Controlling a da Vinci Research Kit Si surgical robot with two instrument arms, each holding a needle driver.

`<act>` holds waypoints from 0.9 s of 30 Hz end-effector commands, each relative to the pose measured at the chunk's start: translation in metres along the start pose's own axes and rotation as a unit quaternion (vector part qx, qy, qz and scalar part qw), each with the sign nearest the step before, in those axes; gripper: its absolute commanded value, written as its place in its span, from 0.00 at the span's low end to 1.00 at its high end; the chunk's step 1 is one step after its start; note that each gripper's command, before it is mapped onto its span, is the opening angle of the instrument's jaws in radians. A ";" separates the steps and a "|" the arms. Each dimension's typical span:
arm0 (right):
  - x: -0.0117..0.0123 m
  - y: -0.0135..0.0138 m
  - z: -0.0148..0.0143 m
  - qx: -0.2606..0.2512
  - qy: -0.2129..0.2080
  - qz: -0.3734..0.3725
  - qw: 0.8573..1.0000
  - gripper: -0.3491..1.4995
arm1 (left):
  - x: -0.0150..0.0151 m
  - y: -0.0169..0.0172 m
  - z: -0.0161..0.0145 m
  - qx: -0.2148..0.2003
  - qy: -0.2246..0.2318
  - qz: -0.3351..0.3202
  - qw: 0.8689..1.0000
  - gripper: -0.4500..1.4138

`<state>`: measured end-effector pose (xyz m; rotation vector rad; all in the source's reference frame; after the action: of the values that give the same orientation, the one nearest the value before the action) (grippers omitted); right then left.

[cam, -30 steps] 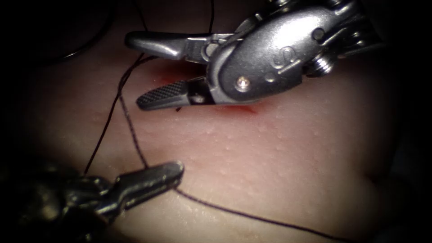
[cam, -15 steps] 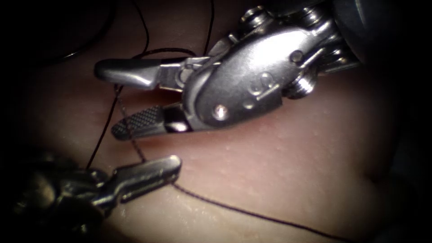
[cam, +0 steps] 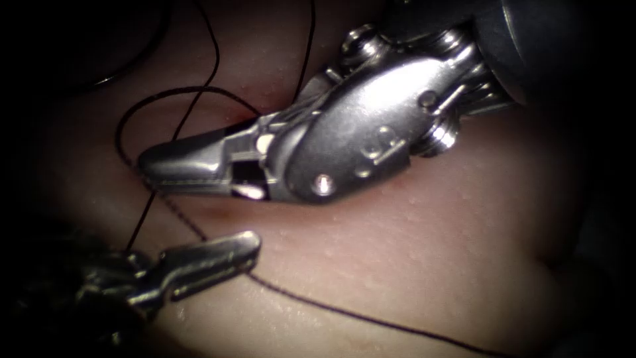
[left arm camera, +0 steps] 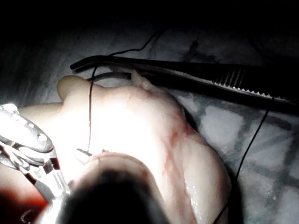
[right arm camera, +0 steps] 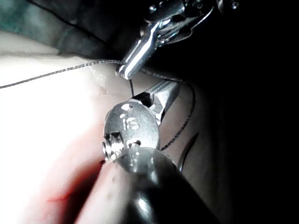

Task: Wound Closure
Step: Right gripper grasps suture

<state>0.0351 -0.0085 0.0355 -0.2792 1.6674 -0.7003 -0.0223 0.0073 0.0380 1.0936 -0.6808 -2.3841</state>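
My left hand (cam: 248,246) is clamped on the thin dark thread (cam: 344,317), which runs long and slanting away from it across the pale pink tissue (cam: 411,265). My right hand (cam: 149,166) sits just above it, jaws together on a loop of that thread, tip pointing left.

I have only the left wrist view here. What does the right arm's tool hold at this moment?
Observer: In the endoscope view, the right tool has its fingers shut on the thread, low over the tissue.
Operator: And the left tool, what does it hold?
Observer: The left tool is shut on the same thread, nearer the camera.
Operator: Is there any slack thread?
Observer: Yes, a loop curls up beside the right tool's tip.
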 end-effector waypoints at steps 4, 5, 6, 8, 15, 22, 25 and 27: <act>-0.0018 -0.0007 -0.0007 -0.001 -0.029 0.033 0.999 0.00 | 0.0006 0.0008 0.0003 -0.001 0.001 -0.001 1.000 0.00; -0.0019 -0.0008 -0.0008 -0.001 -0.031 0.060 0.998 0.00 | 0.0006 0.0008 0.0003 -0.001 0.002 -0.001 1.000 0.00; -0.0019 -0.0008 -0.0008 -0.001 -0.031 0.060 0.998 0.00 | 0.0006 0.0008 0.0003 -0.001 0.002 -0.001 1.000 0.00; -0.0023 -0.0005 -0.0014 0.000 -0.035 0.103 0.994 0.00 | 0.0006 0.0009 0.0002 -0.001 0.002 -0.001 1.000 0.00; -0.0015 0.0000 -0.0018 -0.012 -0.049 0.247 0.968 0.01 | 0.0004 0.0009 0.0003 -0.001 0.003 0.000 1.000 0.00; -0.0015 0.0001 -0.0017 -0.023 -0.068 0.470 0.880 0.68 | 0.0004 0.0010 0.0006 0.000 0.003 0.000 1.000 0.00; -0.0015 0.0000 -0.0018 -0.032 -0.079 0.513 0.854 0.61 | 0.0005 0.0011 0.0007 0.000 0.003 0.001 1.000 0.00; -0.0021 0.0001 -0.0018 -0.043 -0.090 0.550 0.829 0.64 | 0.0006 0.0013 0.0007 0.000 0.002 -0.001 1.000 0.00</act>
<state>0.0332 -0.0061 0.0370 0.5379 1.3653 0.2916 -0.0225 0.0069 0.0384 1.0979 -0.6822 -2.3794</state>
